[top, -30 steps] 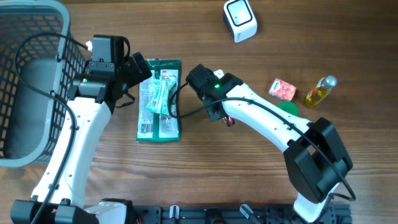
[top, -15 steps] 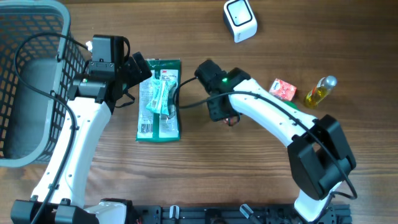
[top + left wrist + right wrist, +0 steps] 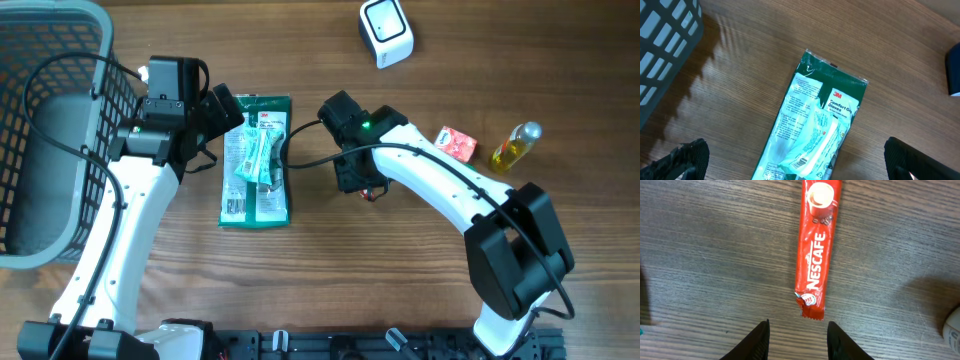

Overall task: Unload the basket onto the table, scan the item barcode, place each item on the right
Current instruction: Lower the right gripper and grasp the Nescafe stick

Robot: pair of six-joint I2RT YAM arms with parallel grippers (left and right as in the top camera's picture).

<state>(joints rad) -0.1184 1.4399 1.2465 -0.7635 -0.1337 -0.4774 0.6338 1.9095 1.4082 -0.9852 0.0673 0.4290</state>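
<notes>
Overhead view first: the white scanner (image 3: pixel 386 32) sits near the top of the picture on the wooden table (image 3: pixel 300 290), well apart from both arms. The right arm reaches in toward the middle, and just under its wrist a sliver of red peeks out. That's the coffee sachet (image 3: pixel 815 245).

Over to the right wrist camera. The sachet lies flat on the wood, running lengthwise away from the lens, with the cup picture at the far end and a crimped edge nearest. The right hand (image 3: pixel 799 342) hangs just short of that near edge. Its two dark fingertips (image 3: pixel 760 340) are parted with bare wood between them, so it's released, gripping nothing, and not touching the sachet.

Now the left side. The left hand (image 3: pixel 797 160) is spread wide, one finger at each bottom corner of its wrist view, and it holds nothing. Under it lies a green glove packet (image 3: pixel 815 120), flat on the table and slightly tilted, with a small barcode label facing up near its lower end. From above, that packet lies between the two arms, just beside the left wrist.

A grey mesh basket (image 3: pixel 95 60) fills the left edge of the table. Off to the right, a small red box (image 3: pixel 455 144) and a bottle of yellow liquid (image 3: pixel 515 146) lie near each other, clear of the right hand.
</notes>
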